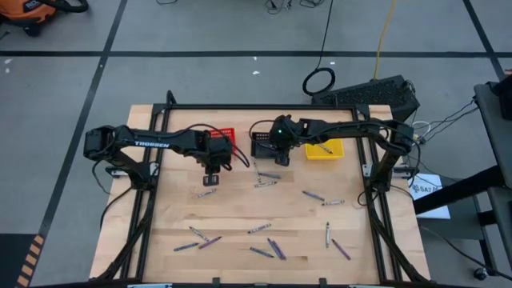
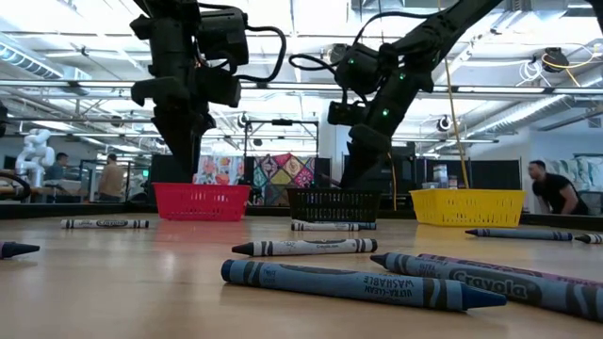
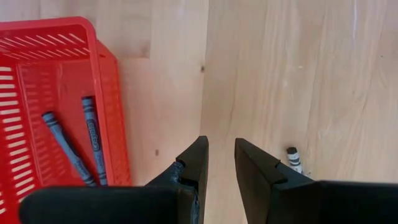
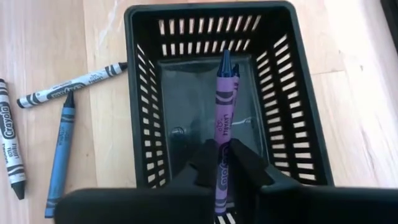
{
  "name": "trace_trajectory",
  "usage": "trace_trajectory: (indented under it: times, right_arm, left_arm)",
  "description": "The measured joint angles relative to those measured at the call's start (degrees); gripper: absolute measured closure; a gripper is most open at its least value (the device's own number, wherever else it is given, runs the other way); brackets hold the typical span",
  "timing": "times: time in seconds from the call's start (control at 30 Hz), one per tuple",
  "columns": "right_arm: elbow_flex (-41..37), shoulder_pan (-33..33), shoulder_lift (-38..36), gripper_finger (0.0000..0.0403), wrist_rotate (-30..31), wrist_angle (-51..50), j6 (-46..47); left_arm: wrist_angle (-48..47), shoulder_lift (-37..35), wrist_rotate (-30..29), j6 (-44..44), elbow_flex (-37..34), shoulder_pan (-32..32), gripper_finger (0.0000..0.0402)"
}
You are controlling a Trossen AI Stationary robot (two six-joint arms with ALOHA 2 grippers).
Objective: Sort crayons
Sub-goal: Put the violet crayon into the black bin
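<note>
My right gripper (image 4: 222,163) hovers over the black basket (image 4: 140,93), shut on a purple crayon (image 4: 222,106). The black basket (image 1: 258,150) stands between the red basket (image 1: 226,133) and the yellow basket (image 1: 334,152) at the table's far side. My left gripper (image 3: 221,163) is open with nothing between its fingers, above bare wood just near of the red basket (image 3: 106,106), where two blue crayons (image 3: 92,137) lie on the bottom. A grey crayon (image 1: 208,193) lies on the table near the left gripper (image 1: 211,172). My right gripper pinches the purple crayon between its two fingers near the crayon's blunt end (image 4: 221,155). The fingers slant down from the table's right, and the crayon lies along them. Its pointed tip (image 4: 224,59) sticks out ahead over the inside of the black basket, clear of the bottom.
Several loose crayons lie flat on the wood: three near the black basket, others at mid-table (image 1: 314,195) and along the near edge (image 1: 274,249). Three lie on the near side of the black basket (image 4: 62,134). One crayon (image 1: 324,148) lies in the yellow basket.
</note>
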Motion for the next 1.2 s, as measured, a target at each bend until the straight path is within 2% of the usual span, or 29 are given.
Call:
trace_trajectory:
  times: [0.53, 0.8, 0.97, 1.1, 1.2]
  right_arm:
    - [0.02, 0.08, -0.91, 0.0306, 0.45, 0.22, 2.25]
    - [0.02, 1.95, -7.77, 0.0301, 4.9, -2.89, 3.09]
    - [0.02, 3.08, -12.46, 0.0301, 5.12, -6.64, 6.45]
    - [0.02, 4.04, -14.96, 0.03, 5.22, -9.1, 7.02]
    - [0.02, 4.67, -16.04, 0.03, 5.27, -10.78, 7.04]
  left_arm:
    - [0.35, 0.0, -0.42, -0.03, 0.0, -0.28, 0.0326]
    - [0.26, 0.0, -0.56, -1.58, 0.02, -2.07, 0.0326]
    - [0.31, 0.23, 0.41, -1.68, 0.02, -2.93, 0.0326]
    - [0.34, 0.46, 2.21, -5.67, 0.02, -3.64, 0.0326]
    - [0.47, 0.46, 2.28, -12.11, 0.02, -4.3, 0.0326]
